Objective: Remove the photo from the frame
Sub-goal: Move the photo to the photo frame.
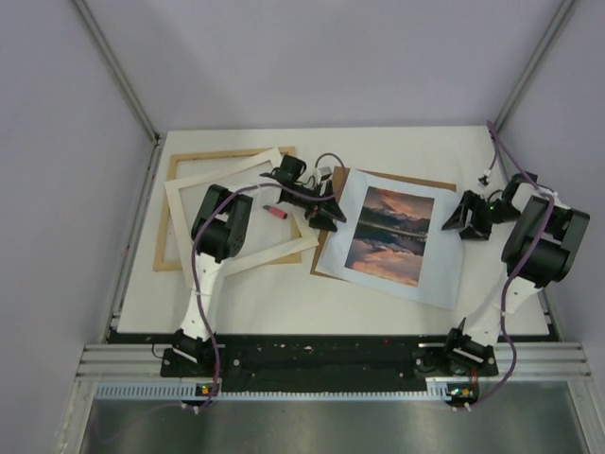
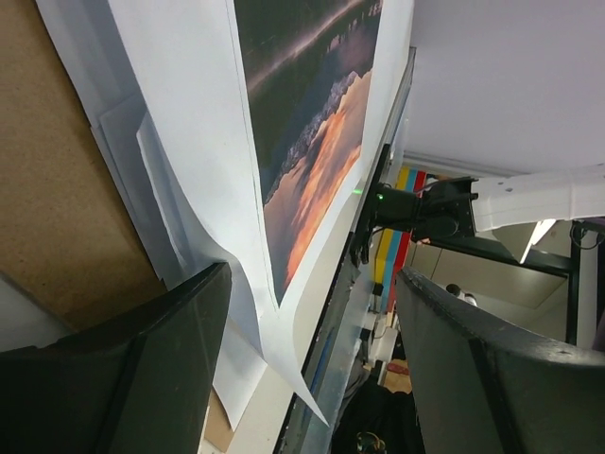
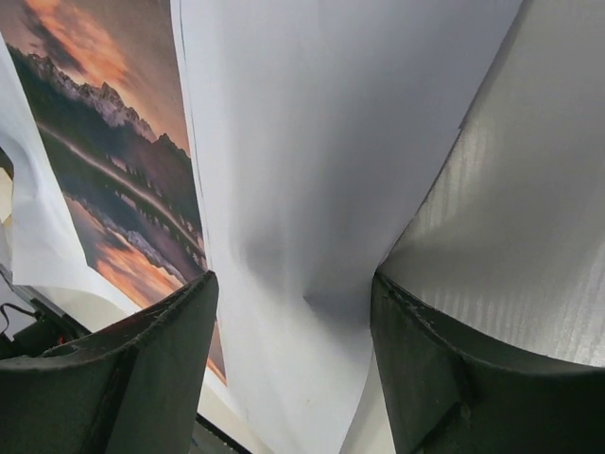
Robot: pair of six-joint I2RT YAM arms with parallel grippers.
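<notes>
The photo (image 1: 389, 236), a white sheet with an orange-and-blue mountain sunset, lies at centre right on a brown backing board (image 1: 416, 179), out of the frame. The light-wood frame (image 1: 163, 236) lies at the left with its white mat (image 1: 184, 194) skewed across it. My left gripper (image 1: 321, 210) is open at the photo's left edge; in the left wrist view (image 2: 312, 284) a corner of the photo (image 2: 321, 142) pokes between the spread fingers. My right gripper (image 1: 470, 218) is open at the photo's right edge; in the right wrist view (image 3: 295, 284) the white margin (image 3: 284, 142) bulges between the fingers.
A small pink-red object (image 1: 275, 212) lies inside the frame opening near my left arm. The backing board also shows brown in the left wrist view (image 2: 57, 189). Grey walls close the table on three sides; a black rail (image 1: 321, 355) runs along the near edge.
</notes>
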